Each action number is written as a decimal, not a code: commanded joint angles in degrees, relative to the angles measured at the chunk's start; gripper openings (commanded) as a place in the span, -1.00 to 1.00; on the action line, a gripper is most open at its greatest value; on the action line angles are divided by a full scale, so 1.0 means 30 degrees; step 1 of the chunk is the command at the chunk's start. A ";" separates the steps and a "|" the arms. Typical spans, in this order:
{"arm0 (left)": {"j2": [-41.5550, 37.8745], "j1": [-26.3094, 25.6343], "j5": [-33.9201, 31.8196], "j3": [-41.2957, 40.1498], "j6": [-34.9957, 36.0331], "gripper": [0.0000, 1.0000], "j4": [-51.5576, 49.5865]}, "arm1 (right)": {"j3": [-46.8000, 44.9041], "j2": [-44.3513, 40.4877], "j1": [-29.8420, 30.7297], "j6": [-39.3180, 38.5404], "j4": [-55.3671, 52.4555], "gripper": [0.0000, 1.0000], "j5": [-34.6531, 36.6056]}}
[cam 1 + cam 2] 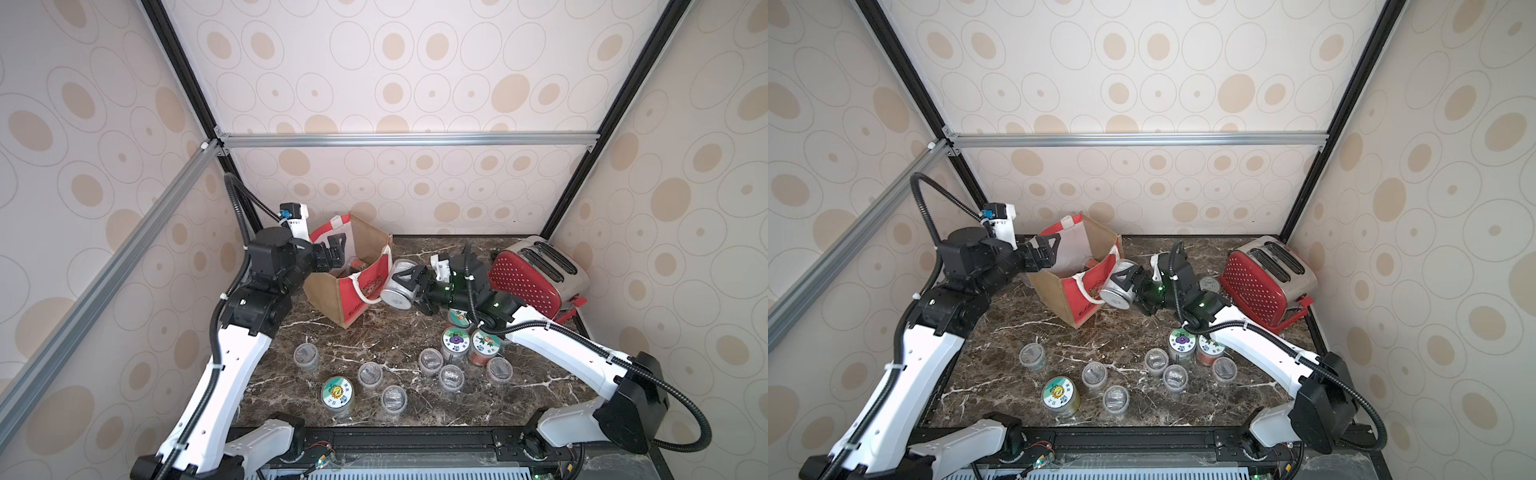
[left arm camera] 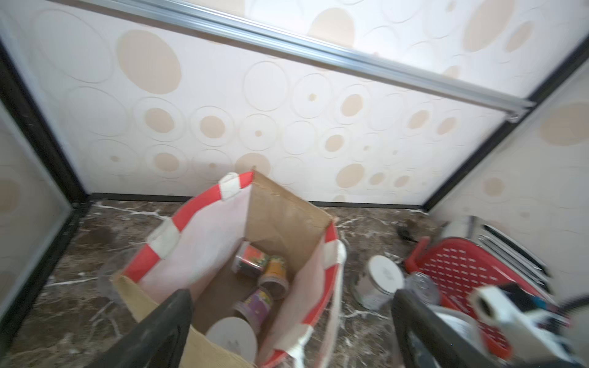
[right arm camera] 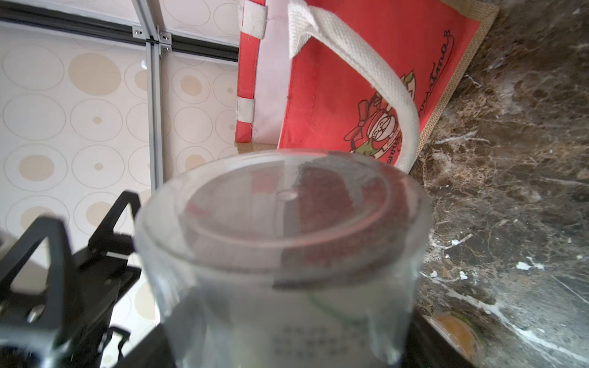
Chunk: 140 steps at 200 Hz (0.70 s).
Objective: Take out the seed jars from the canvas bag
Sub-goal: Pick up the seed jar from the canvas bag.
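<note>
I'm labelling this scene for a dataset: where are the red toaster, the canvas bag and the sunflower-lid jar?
red toaster (image 1: 524, 286): in a top view, on its dotted red side.
canvas bag (image 1: 326, 296): in a top view, on its tan outer wall.
sunflower-lid jar (image 1: 337, 392): in a top view, on the sticker lid.

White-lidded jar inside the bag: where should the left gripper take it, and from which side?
Pinch the jar across its round lid edge, coming straight down through the bag's open top. Its lid faces up, so it seems upright, and the walls block any side approach. The open left gripper hangs above. Keep fingers clear of the purple jar lying beside it.
</note>
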 commanded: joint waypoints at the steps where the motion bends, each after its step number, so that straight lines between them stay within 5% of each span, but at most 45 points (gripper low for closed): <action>1: -0.1244 -0.2029 0.0795 -0.1682 -0.2520 0.96 0.0408 | -0.0349 -0.0818 -0.0146 0.2341 0.1842 0.20 0.0674; 73: -0.1533 -0.8762 -0.2520 -0.5653 -0.4989 0.97 0.3421 | -0.0833 -0.0566 -0.0137 0.4933 0.3423 0.25 0.1078; 140: 0.0463 -0.9737 -0.2786 -0.6743 -0.5446 0.97 0.6237 | -0.1598 -0.0998 -0.0121 0.5386 0.3892 0.26 0.0961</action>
